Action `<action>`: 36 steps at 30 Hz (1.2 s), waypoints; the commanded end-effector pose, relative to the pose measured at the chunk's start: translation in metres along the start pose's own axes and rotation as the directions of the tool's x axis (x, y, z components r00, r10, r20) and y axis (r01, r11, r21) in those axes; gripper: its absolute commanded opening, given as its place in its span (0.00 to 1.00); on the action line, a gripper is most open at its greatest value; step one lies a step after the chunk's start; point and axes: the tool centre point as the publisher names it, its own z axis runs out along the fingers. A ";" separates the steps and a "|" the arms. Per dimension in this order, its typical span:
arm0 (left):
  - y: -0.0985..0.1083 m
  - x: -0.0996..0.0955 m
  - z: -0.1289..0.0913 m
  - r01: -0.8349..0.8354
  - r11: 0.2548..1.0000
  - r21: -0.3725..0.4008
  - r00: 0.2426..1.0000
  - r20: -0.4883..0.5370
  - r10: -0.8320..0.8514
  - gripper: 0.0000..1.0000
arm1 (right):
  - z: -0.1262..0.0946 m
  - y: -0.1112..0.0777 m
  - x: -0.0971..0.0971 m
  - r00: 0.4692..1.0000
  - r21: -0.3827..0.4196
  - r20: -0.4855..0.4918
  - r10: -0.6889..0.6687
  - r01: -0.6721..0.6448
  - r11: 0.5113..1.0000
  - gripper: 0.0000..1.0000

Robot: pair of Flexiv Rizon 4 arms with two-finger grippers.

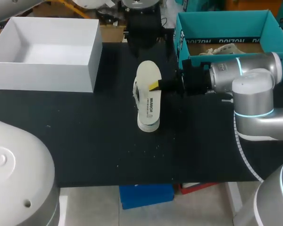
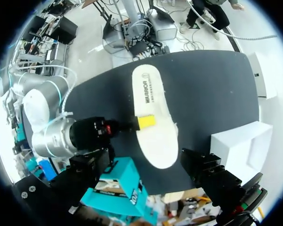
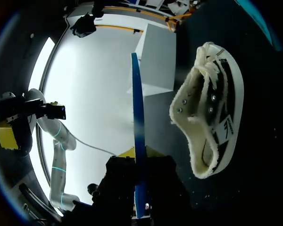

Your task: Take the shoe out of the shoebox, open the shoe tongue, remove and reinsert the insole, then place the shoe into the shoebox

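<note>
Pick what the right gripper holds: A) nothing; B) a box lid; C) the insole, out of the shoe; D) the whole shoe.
C: the right gripper pinches the thin insole, edge-on in its wrist view, while the shoe lies apart on the table.

Black matte tbl [image 1: 85,141] fills view; few pale specks on top nr front edge; soft even light.

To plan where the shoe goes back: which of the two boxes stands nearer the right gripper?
The teal box, at the back right, just behind the right gripper. The white box stands at the back left, beyond the shoe.
</note>
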 end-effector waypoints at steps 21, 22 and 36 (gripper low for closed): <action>0.106 0.020 0.021 0.105 0.994 0.019 0.994 0.027 -0.105 1.00 | 0.002 0.000 0.000 1.000 -0.003 0.000 0.000 0.000 1.000 0.00; 0.109 0.021 0.021 0.100 0.995 0.021 0.995 0.024 -0.100 1.00 | 0.002 0.000 0.000 1.000 -0.003 0.000 0.000 0.000 1.000 0.00; 0.077 0.017 0.008 0.113 0.994 0.005 0.994 -0.003 -0.113 1.00 | 0.002 0.000 0.000 1.000 -0.003 0.000 0.000 0.000 1.000 0.00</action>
